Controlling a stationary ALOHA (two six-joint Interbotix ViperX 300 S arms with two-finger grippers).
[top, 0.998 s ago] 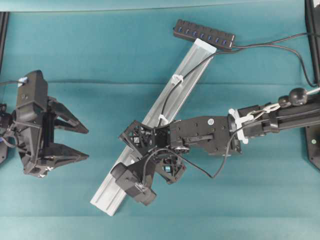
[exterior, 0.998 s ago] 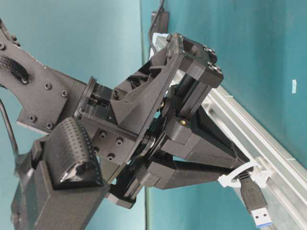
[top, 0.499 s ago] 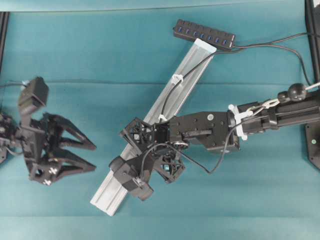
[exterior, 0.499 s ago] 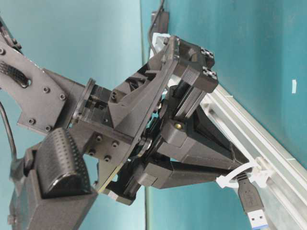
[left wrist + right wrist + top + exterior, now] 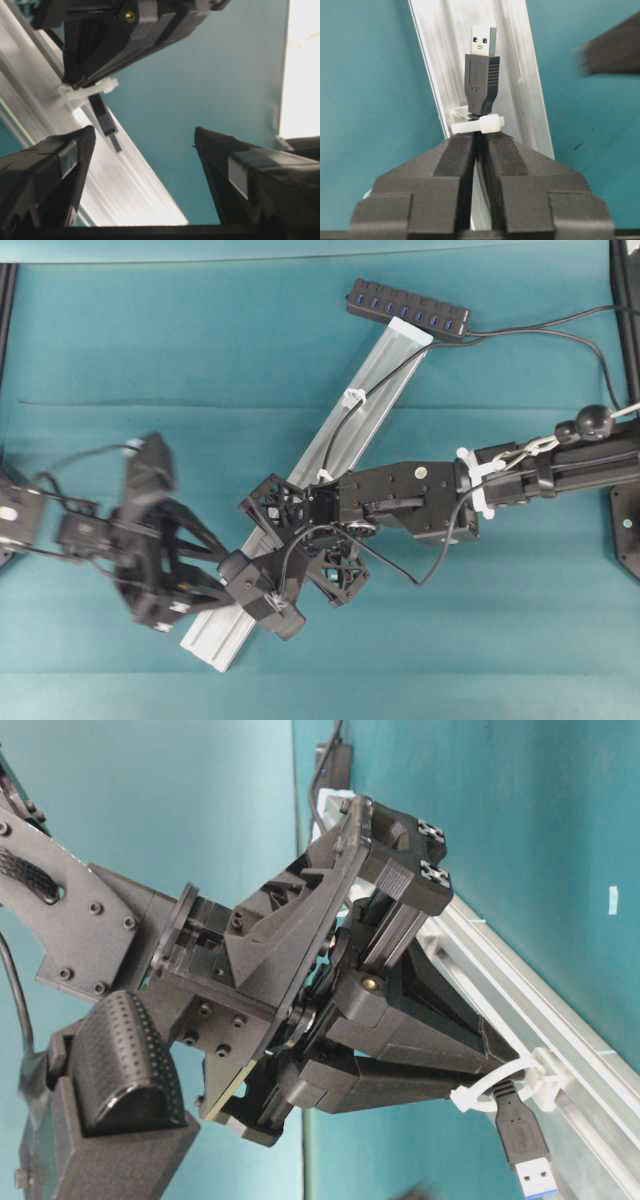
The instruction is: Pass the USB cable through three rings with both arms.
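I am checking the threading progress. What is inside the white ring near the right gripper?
The USB cable passes through the ring, its plug sticking out beyond. Behind the ring, the right gripper hides the cord.

Against a teal table cover (image 5: 200, 330), a black USB cable (image 5: 345, 430) ending in a black-and-silver plug with a blue insert (image 5: 482, 75) crosses a silver aluminium rail (image 5: 385, 375) fitted with translucent white ring clips (image 5: 354, 398), beside a black hub (image 5: 408, 308) with blue ports.
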